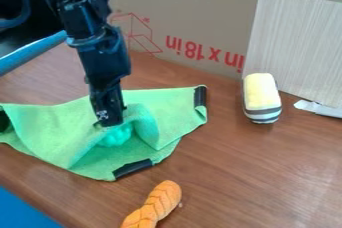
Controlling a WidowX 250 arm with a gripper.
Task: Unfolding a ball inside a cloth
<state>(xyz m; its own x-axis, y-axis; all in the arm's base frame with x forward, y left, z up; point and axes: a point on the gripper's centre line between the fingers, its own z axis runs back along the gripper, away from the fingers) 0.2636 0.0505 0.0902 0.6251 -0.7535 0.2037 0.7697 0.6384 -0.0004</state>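
Presently, the left part of the green cloth (43,129) is spread over the table (234,172); if the fabric is pulled from its middle, this part may be dragged inward and bunched. The tool (110,121) is located over the middle, pointed downward; it is partly open, but whether any fabric is gripped cannot be determined. The ball (117,136) is seated in the cloth at the tool's near side, partly covered. If ball and fabric are pinched together, both may be lifted. To the ball's right, a raised fold (145,128) is formed; if it is drawn back too quickly, the ball may be rolled out toward the orange braided toy (155,204), placed near the cloth.
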